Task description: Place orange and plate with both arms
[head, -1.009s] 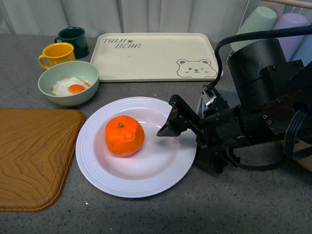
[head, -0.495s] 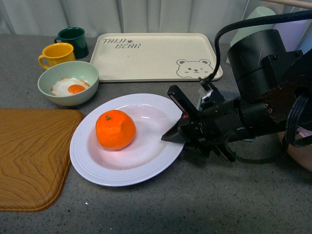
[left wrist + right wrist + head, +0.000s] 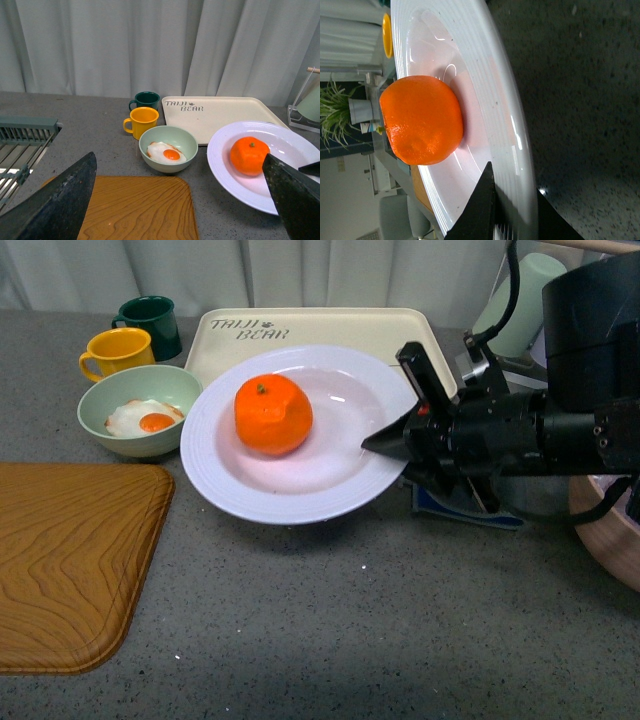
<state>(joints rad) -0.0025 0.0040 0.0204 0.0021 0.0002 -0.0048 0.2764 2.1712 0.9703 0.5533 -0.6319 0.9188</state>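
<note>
Right fingers pinch plate, orange aboard, "TAIJI BEAR" tray

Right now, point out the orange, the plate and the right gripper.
orange (image 3: 272, 414), front view, middle of its skin.
plate (image 3: 203, 450), front view, bare left rim.
right gripper (image 3: 388, 452), front view, between fingertips clamping the rim.

Closed off on the far side by pale pleated curtains. Floored with a grey speckled countertop, evenly and softly lit. Flanked on the left by a grey slatted rack.
</note>
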